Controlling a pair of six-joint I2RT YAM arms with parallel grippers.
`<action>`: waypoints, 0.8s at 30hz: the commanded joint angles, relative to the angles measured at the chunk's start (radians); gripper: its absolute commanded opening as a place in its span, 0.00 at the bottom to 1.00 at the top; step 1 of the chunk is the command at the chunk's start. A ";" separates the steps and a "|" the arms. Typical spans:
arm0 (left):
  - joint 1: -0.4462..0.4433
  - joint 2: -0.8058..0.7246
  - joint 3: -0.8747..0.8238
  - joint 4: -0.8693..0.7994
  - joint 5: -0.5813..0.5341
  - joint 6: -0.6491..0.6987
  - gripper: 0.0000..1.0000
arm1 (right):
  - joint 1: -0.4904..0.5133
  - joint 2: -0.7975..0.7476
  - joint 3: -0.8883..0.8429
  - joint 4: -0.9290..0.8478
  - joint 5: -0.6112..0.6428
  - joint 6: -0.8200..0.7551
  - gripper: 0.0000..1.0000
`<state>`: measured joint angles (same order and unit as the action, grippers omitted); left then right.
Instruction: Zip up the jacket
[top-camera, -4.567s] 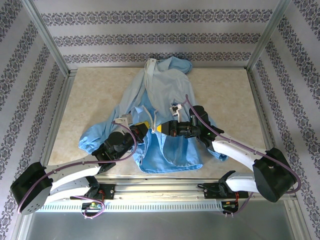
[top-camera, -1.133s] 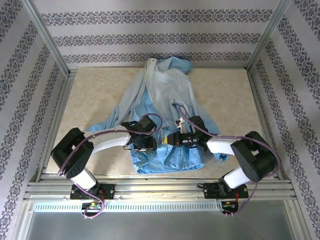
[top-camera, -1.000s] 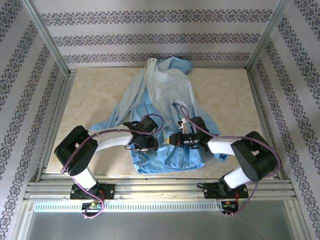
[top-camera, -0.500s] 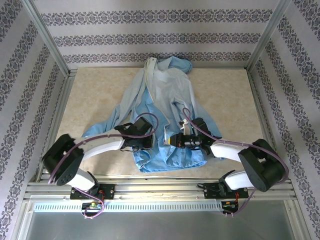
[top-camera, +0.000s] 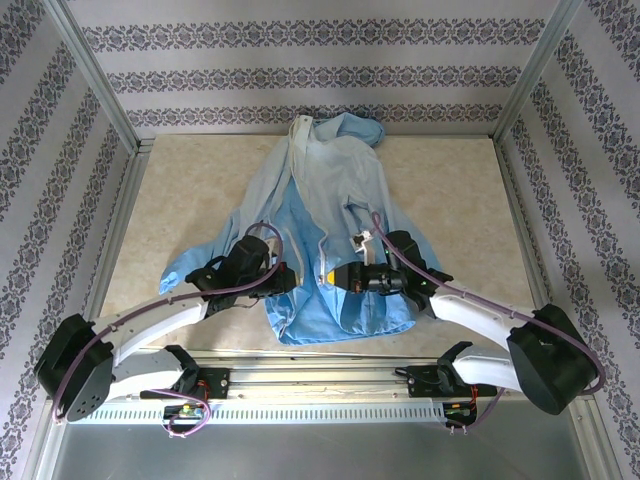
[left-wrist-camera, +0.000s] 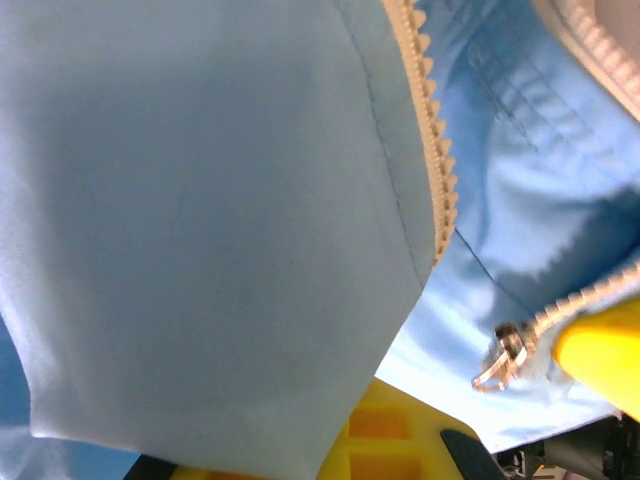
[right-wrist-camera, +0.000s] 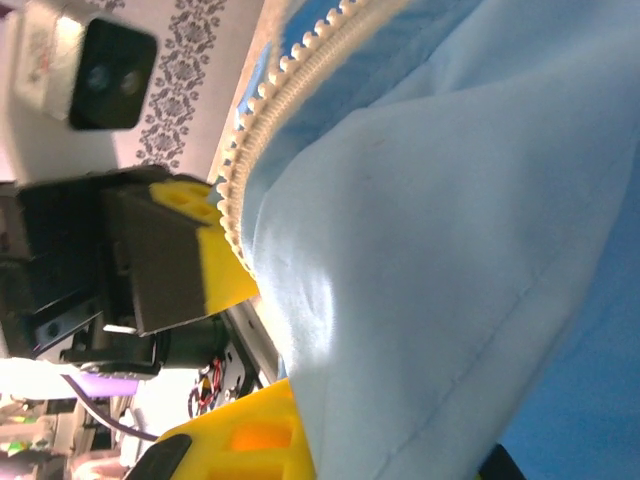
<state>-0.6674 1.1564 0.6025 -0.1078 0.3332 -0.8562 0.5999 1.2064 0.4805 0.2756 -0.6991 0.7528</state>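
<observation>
i have the left claw (top-camera: 282, 280) and right claw (top-camera: 332, 277) each pinching 1 front edge of the jacket (top-camera: 330, 180), so the zipper teeth (left-wrist-camera: 435, 170) sit near the slider (left-wrist-camera: 497, 357) for mating.

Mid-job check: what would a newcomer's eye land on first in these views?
The light-blue jacket lies open across the table, hood toward the far edge. The left end effector and right end effector face each other at its lower front. In the left wrist view, a metal zipper pull sits at the end of one tooth row.
</observation>
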 joint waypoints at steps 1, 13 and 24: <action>0.026 -0.038 -0.043 0.203 0.109 -0.052 0.00 | 0.029 -0.017 0.001 0.026 -0.003 -0.012 0.00; 0.064 -0.095 -0.181 0.591 0.070 -0.038 0.00 | -0.026 0.123 0.119 0.185 -0.129 0.009 0.00; 0.093 -0.066 -0.171 0.689 0.067 -0.076 0.00 | -0.085 0.190 0.190 0.242 -0.281 -0.063 0.00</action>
<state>-0.5957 1.0836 0.4145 0.4767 0.3866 -0.9051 0.5167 1.3846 0.6460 0.4587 -0.9184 0.7345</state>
